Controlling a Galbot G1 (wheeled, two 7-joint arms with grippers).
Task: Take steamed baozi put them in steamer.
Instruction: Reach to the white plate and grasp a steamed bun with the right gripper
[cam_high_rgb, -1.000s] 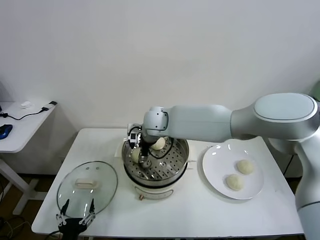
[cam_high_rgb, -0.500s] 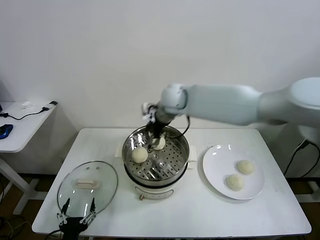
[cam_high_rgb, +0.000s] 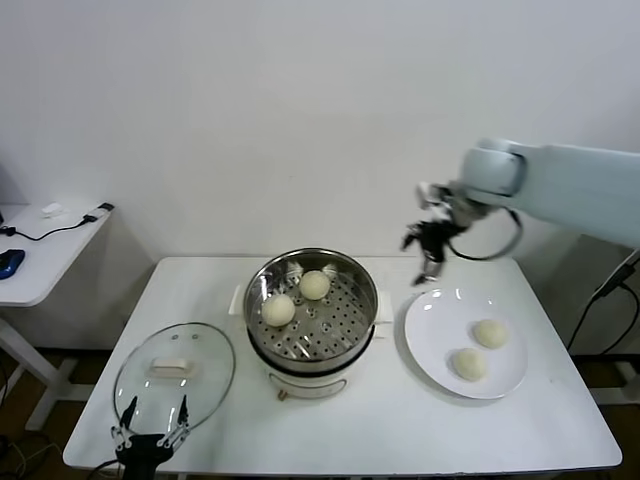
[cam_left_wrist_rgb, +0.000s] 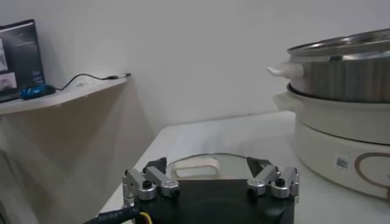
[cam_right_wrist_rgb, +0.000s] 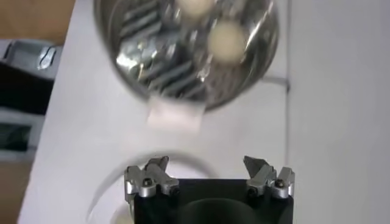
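Note:
The steel steamer (cam_high_rgb: 311, 312) stands mid-table on its white base. Two baozi lie on its perforated tray, one nearer the front left (cam_high_rgb: 279, 310) and one at the back (cam_high_rgb: 314, 285). Two more baozi, one farther (cam_high_rgb: 489, 333) and one nearer (cam_high_rgb: 468, 364), lie on the white plate (cam_high_rgb: 433, 318) to the right. My right gripper (cam_high_rgb: 426, 250) is open and empty, in the air above the plate's far left edge. Its wrist view shows the steamer (cam_right_wrist_rgb: 186, 52) with a baozi (cam_right_wrist_rgb: 226, 40) inside. My left gripper (cam_high_rgb: 152, 425) is open and empty, parked at the table's front left edge.
The glass lid with white handle (cam_high_rgb: 174, 368) lies flat left of the steamer, just beyond my left gripper; it also shows in the left wrist view (cam_left_wrist_rgb: 194, 167). A side table (cam_high_rgb: 45, 245) with cables stands at the far left. A wall runs behind the table.
My right gripper has left a baozi in the steamer, risen out of it and swung right to above the plate's far edge. The left arm has not moved.

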